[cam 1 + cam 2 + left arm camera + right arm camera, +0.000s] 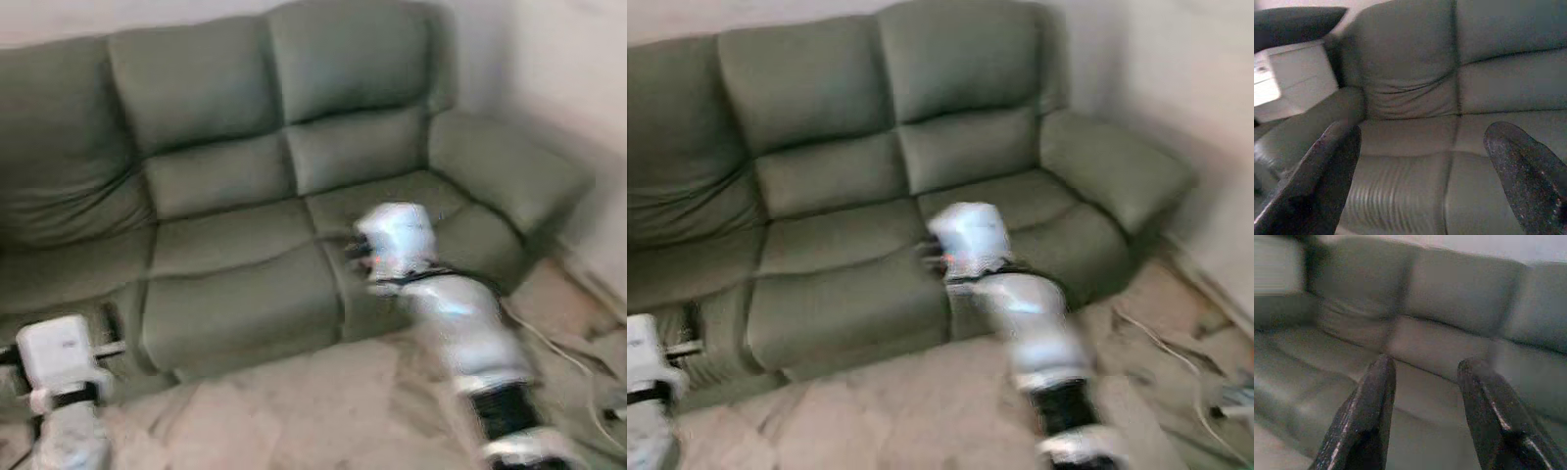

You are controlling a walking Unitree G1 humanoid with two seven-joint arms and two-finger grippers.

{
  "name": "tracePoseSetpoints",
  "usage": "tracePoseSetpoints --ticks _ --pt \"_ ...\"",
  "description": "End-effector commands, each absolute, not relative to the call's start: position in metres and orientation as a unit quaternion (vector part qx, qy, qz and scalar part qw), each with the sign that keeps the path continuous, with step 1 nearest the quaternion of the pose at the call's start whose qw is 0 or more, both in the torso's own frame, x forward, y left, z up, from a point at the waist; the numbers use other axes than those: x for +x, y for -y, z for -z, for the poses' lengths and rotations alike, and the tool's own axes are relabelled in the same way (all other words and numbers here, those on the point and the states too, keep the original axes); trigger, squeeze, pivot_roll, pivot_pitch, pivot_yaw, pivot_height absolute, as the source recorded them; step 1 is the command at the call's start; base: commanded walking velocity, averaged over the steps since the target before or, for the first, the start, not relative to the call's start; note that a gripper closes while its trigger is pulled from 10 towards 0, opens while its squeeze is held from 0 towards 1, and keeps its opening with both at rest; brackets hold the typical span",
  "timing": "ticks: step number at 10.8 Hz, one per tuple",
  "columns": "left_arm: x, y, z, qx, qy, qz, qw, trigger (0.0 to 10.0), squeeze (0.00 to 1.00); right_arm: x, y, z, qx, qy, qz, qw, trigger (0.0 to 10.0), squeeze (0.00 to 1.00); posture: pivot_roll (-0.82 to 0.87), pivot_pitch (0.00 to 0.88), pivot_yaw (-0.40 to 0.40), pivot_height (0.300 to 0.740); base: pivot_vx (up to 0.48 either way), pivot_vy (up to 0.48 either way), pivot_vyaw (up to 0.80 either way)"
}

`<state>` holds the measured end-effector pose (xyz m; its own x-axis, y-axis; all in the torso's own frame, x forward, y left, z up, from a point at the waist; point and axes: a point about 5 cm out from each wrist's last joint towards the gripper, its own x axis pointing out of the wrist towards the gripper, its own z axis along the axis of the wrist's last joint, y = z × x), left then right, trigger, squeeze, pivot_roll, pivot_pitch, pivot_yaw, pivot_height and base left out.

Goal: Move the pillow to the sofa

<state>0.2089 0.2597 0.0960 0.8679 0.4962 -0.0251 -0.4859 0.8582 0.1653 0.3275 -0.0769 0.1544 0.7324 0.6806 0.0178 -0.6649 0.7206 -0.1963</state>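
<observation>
Plainly, scene: a grey-green sofa (245, 196) with three seats stands before the robot on a pale floor (294, 411); the head views are blurred.
Pillow: no pillow can be made out on the seats or on the floor in front of them, so I cannot say where it lies.
Left gripper (1430, 171): fingers spread wide with nothing between them, pointing at the sofa's seat and backrest near its armrest (1308, 132).
Right gripper (1425, 406): fingers parted somewhat, empty, aimed along the seat cushions; its arm reaches out over the sofa's front edge.
Beside the sofa: a white cabinet-like piece (1298, 83), seen by the left wrist.
Risk, search: with both grippers empty, the robot may have to turn away to find the pillow, and blur would make spotting it harder.
Risk, floor: a pale cable (549, 338) trails on the floor near the sofa's right end; a step there could snag it.
Risk, contact: the outstretched right arm could bump the seat front if the robot walks closer.
Writing: no brand, label or text is legible.
</observation>
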Motion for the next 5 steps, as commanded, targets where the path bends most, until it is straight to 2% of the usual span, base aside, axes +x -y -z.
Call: tracePoseSetpoints --ticks 1,3,4,5 --pt "0.208 -0.259 -0.091 0.066 -0.043 -0.262 0.962 10.0 0.00 0.327 0.084 -0.149 -0.082 0.031 -0.342 0.935 10.0 0.00 -0.11 0.000 0.058 0.740 0.000 0.000 0.77" --pt "0.207 -0.260 -0.089 0.064 -0.043 -0.273 0.959 10.0 0.00 0.322 0.085 -0.141 -0.077 0.014 -0.341 0.937 10.0 0.00 -0.11 0.000 0.035 0.740 0.000 0.000 0.77" --pt "0.208 -0.259 -0.085 0.063 -0.046 -0.278 0.957 10.0 0.00 0.332 0.085 -0.145 -0.097 0.006 -0.369 0.924 10.0 0.00 -0.10 0.000 0.000 0.740 0.000 0.000 0.77" --pt "0.208 -0.259 -0.086 0.067 -0.043 -0.280 0.957 10.0 0.00 0.338 0.085 -0.148 -0.096 0.003 -0.366 0.926 10.0 0.00 -0.09 0.000 -0.009 0.740 0.000 0.000 0.77"
